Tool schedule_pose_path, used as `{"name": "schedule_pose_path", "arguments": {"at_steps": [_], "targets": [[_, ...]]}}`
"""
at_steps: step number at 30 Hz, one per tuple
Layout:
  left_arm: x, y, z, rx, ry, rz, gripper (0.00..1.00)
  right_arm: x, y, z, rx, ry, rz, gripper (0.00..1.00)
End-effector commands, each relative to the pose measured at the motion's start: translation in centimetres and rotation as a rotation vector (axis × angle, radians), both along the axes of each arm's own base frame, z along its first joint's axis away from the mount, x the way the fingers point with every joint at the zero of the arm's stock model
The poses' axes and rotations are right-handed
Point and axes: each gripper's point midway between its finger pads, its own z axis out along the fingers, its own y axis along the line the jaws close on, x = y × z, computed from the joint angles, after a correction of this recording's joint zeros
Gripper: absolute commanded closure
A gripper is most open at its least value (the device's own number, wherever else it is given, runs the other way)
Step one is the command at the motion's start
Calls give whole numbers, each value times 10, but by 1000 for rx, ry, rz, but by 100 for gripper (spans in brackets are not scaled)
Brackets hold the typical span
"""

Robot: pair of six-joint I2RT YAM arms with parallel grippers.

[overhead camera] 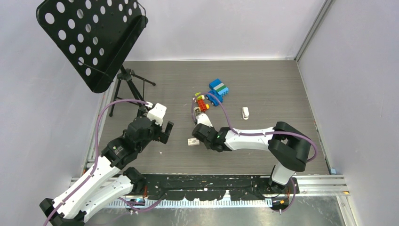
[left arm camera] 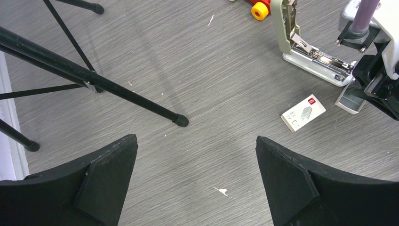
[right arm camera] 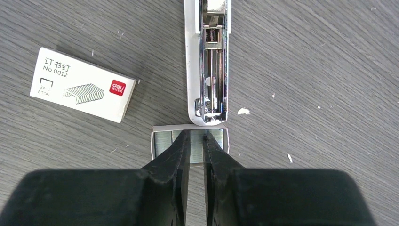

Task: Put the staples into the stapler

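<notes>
Across the upper left of the overhead view hangs a black perforated metal music stand (overhead camera: 89, 37), its tripod planted on the grey wood-grain table (overhead camera: 263, 84).

The white-and-black right arm (overhead camera: 254, 139) lies low and stretched from the lower right toward the middle of the frame, wrist bent down over the work. The right arm's jaws are drawn together. The white-and-black left arm (overhead camera: 94, 179) is folded at the lower left, well apart from the task's things. The left arm's jaws stand wide apart and empty, likely parked out of the way.

At top centre of the right wrist view, the small white stapler with a chrome channel (right arm camera: 209, 61) lies opened up. Its magazine faces upward, which looks like readiness for a strip to drop in. To its left, apart from it, lies a small white cardboard box with a red label (right arm camera: 82, 84).

Just below the stapler's near end, touching it or nearly so, sits the flat silvery-grey rectangular tray of staple strips, roughly square to the channel. The black fingers (right arm camera: 174, 160) press over its middle. Whether they truly pinch a strip or only rest upon it cannot be told.
</notes>
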Motion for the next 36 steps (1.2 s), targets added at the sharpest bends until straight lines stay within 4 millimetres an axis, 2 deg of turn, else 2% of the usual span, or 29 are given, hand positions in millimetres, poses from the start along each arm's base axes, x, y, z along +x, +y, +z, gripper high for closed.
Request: {"name": "schedule_pose_path", "arguments": {"at_steps": [1, 14, 21, 24, 30, 36], "targets": [[4, -4, 7, -28, -28, -5, 0, -4, 5, 2, 51, 22, 7, 84], [4, -3, 9, -31, -33, -3, 0, -11, 13, 39, 192, -3, 67, 86], [4, -3, 9, -31, -33, -2, 0, -11, 9, 37, 184, -6, 62, 87], [4, -3, 8, -28, -32, -3, 0, -9, 7, 43, 196, -22, 56, 87], [4, -3, 8, -28, -31, 0, 0, 6, -17, 55, 224, -50, -18, 87], [4, -3, 8, -29, -31, -2, 0, 18, -58, 40, 214, 0, -145, 87]]}}
